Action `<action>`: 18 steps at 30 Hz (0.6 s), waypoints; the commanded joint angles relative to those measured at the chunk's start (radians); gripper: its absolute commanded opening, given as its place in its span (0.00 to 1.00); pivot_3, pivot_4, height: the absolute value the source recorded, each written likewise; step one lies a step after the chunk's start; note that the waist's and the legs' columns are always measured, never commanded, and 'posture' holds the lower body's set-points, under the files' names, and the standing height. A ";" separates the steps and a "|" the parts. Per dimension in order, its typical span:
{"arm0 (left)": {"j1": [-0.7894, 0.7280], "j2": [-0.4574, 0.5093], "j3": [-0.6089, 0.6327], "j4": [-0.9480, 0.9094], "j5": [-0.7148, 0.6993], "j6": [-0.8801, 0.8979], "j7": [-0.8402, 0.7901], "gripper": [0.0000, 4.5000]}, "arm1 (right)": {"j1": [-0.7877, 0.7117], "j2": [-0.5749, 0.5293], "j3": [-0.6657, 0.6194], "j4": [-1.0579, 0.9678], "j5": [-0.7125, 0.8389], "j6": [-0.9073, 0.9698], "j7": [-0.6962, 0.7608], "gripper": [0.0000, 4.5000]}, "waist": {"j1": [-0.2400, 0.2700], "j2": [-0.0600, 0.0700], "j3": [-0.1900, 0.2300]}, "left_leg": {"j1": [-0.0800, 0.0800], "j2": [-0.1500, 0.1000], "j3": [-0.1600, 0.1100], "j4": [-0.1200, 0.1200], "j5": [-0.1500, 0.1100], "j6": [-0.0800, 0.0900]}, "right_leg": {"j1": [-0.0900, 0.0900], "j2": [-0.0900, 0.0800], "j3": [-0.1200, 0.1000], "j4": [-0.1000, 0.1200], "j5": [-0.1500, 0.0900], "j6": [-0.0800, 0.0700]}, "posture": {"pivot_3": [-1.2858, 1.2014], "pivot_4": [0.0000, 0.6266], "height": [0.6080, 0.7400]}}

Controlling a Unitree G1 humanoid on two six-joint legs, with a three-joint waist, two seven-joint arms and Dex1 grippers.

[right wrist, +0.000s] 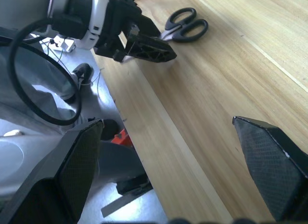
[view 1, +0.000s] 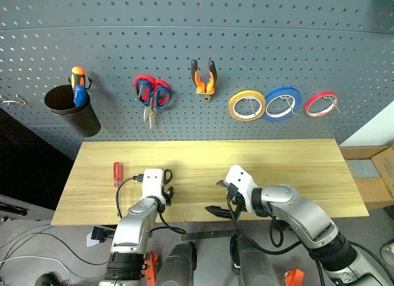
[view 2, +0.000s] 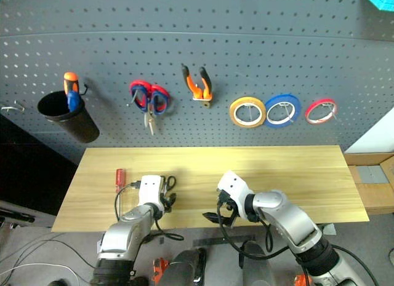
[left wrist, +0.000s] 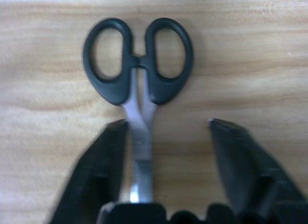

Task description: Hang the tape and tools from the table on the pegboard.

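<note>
My left gripper [left wrist: 163, 125] sits low over the near part of the pale wooden desk [view 1: 277, 163], its black fingers part-way open and straddling the steel blades of the small black-handled scissors [left wrist: 138, 72]. One finger lies right beside the blades; whether it touches, I cannot tell. I judge the scissors light, stiff and slick on the metal, so I would pinch across the blades near the pivot. My right gripper [right wrist: 168, 151] hangs wide and empty beside them. The slim red-handled screwdriver [view 1: 117, 173] lies left of the scissors. Beyond, the dark grey pegboard [view 1: 258, 27] carries the orange-and-black pliers [view 1: 204, 78] and yellow-tan tape ring [view 1: 247, 105].
</note>
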 commanded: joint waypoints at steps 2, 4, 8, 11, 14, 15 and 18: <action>0.023 0.026 0.000 -0.024 0.031 0.038 0.015 0.24 | 0.002 0.004 -0.022 -0.021 0.009 0.008 0.002 1.00 | 0.000 0.000 0.000 | 0.000 0.000 0.000 0.000 0.000 0.000 | 0.000 0.000 0.000 0.000 0.000 -0.001 | 0.49 0.39 1.00; 0.041 0.042 -0.004 -0.040 0.040 0.039 0.011 0.06 | -0.002 0.003 -0.025 -0.017 0.009 0.007 0.005 1.00 | -0.002 0.000 0.000 | 0.000 0.000 0.000 0.000 0.000 0.000 | 0.000 0.000 0.000 0.000 0.001 -0.002 | 0.50 0.39 1.00; 0.090 0.063 -0.004 -0.089 0.059 -0.090 0.007 0.02 | -0.016 0.026 -0.053 -0.003 0.033 -0.003 0.015 1.00 | -0.003 0.000 0.000 | 0.001 0.000 0.000 0.000 0.000 0.000 | 0.000 0.000 0.000 0.000 0.001 -0.002 | 0.50 0.38 1.00; 0.147 0.087 -0.014 -0.176 0.060 -0.280 -0.046 0.02 | -0.052 0.069 -0.109 -0.005 0.084 0.019 0.017 1.00 | -0.001 0.000 0.000 | 0.000 0.000 0.000 0.000 0.000 0.000 | 0.000 0.000 0.001 0.000 0.001 -0.002 | 0.50 0.38 1.00; 0.228 0.104 0.005 -0.306 0.044 -0.530 -0.101 0.02 | -0.084 0.072 -0.133 -0.032 0.132 0.020 0.061 1.00 | 0.003 0.000 0.000 | -0.001 0.000 0.000 0.000 0.000 -0.001 | -0.001 -0.001 0.002 -0.001 0.002 -0.002 | 0.50 0.37 1.00; 0.242 0.100 0.013 -0.324 0.033 -0.572 -0.110 0.02 | -0.088 0.072 -0.138 -0.041 0.148 0.020 0.074 1.00 | 0.005 0.000 0.000 | -0.001 0.001 0.000 0.000 -0.001 -0.001 | -0.001 -0.001 0.002 -0.001 0.002 -0.003 | 0.50 0.37 1.00; 0.290 0.088 0.039 -0.404 -0.002 -0.655 -0.132 0.02 | -0.105 0.090 -0.193 -0.103 0.263 0.039 0.126 1.00 | 0.011 0.000 0.000 | -0.001 0.001 0.000 0.000 -0.001 0.000 | 0.000 -0.001 0.001 -0.002 0.001 -0.002 | 0.51 0.37 1.00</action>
